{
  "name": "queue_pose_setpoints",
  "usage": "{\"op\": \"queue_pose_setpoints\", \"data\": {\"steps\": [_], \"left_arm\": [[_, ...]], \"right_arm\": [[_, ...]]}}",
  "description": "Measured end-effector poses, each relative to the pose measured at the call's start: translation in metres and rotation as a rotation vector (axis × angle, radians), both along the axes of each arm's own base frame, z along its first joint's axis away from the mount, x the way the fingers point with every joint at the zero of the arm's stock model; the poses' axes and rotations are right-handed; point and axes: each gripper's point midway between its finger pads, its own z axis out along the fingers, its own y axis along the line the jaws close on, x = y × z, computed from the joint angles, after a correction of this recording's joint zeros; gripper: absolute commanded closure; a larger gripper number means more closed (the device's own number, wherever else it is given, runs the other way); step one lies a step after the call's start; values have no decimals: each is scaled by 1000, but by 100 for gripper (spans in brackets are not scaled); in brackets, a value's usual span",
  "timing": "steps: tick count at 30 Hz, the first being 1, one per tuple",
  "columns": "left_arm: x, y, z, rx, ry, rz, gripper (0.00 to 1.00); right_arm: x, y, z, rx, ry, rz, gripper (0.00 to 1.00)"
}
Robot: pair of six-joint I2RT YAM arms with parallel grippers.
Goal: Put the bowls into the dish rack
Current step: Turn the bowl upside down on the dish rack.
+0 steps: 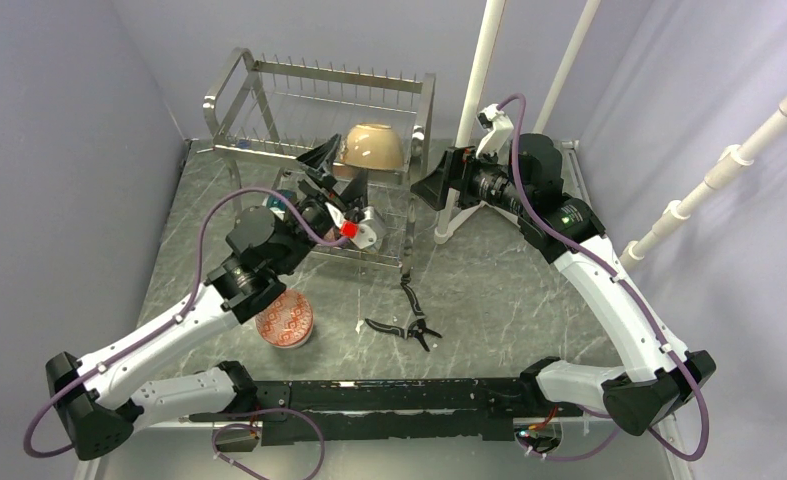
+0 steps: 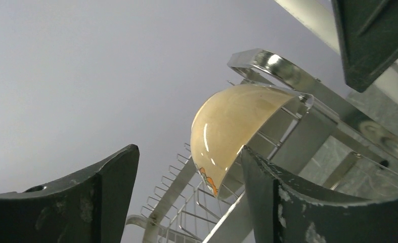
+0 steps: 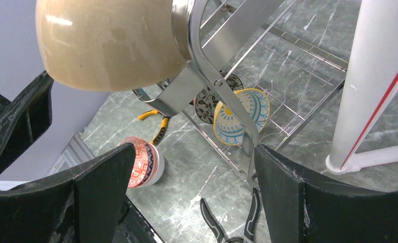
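A tan bowl rests upside down on the upper tier of the steel dish rack, at its right end. My left gripper is open just left of that bowl; in the left wrist view the tan bowl lies beyond the wide-apart fingers, nothing between them. My right gripper is open and empty by the rack's right end. Lower in the rack stand a blue-and-yellow bowl and a dark patterned bowl. A red-patterned bowl sits on the table.
Black-handled pliers lie on the marble table in front of the rack. Orange-handled pliers lie under the rack's near side. White pipes rise right of the rack, one foot close to my right gripper. Grey walls close in on both sides.
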Motion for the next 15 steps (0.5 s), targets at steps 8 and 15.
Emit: {"op": "queue_pose_setpoints", "data": {"steps": [8, 15], "left_arm": [[-21, 10, -7, -5, 84, -65, 6], [-42, 27, -14, -47, 171, -102, 6]], "right_arm": [[0, 0, 0, 0, 0, 0, 8], [0, 0, 0, 1, 0, 1, 8]]}}
